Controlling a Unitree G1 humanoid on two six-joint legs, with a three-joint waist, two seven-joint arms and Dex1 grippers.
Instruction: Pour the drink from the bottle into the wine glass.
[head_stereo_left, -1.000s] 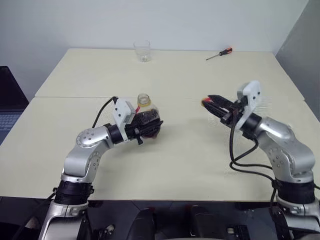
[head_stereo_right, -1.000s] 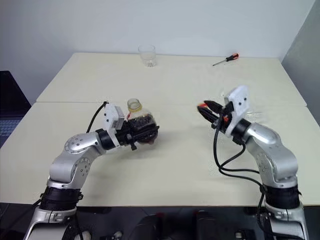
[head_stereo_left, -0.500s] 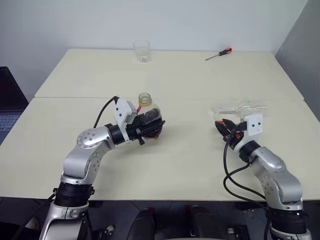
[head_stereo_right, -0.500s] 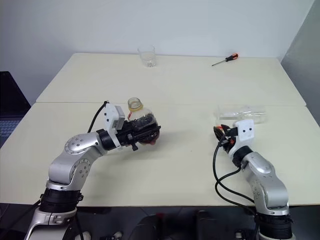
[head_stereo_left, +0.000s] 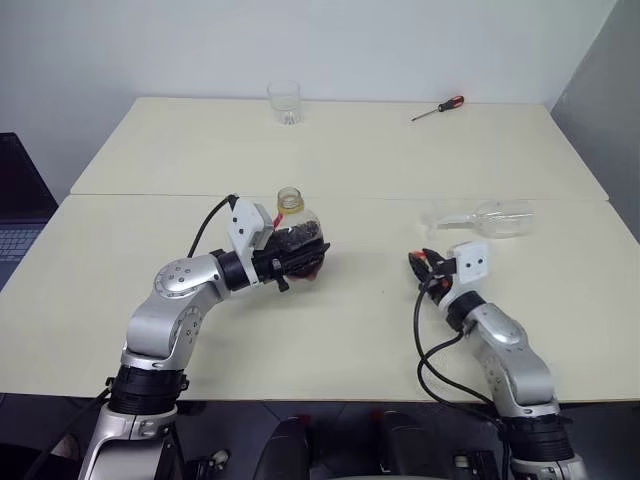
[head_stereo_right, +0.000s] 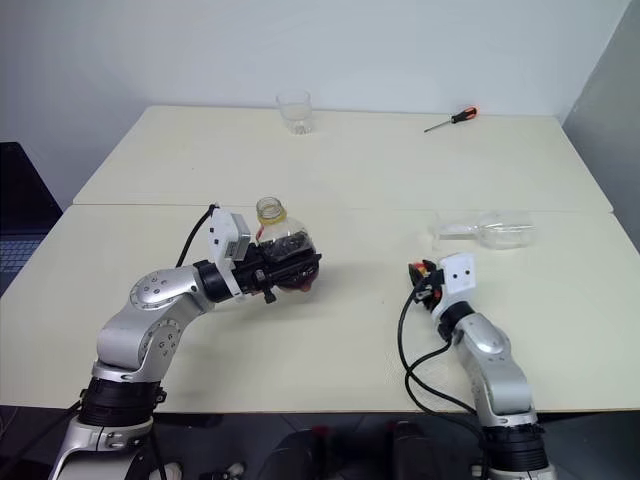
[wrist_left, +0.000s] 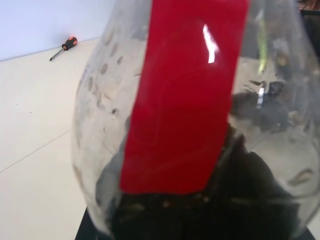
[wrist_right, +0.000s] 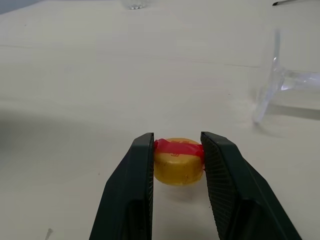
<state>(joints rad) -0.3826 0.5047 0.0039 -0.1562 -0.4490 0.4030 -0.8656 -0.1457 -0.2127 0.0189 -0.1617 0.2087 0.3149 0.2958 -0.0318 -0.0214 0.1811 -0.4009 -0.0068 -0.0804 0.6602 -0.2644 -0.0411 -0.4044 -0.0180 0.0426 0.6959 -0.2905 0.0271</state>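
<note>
Holding bottle (head_stereo_left: 298, 240) upright, mouth up, left pincer (head_stereo_left: 296, 258); right pincer (wrist_right: 177, 150) grips yellow cap (wrist_right: 178, 168); wine glass (head_stereo_left: 482, 218) lies sideways.

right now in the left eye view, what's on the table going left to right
left gripper holding the bottle → right gripper pinching the yellow cap → wine glass lying on its side. At the far edge, tumbler → screwdriver.
</note>
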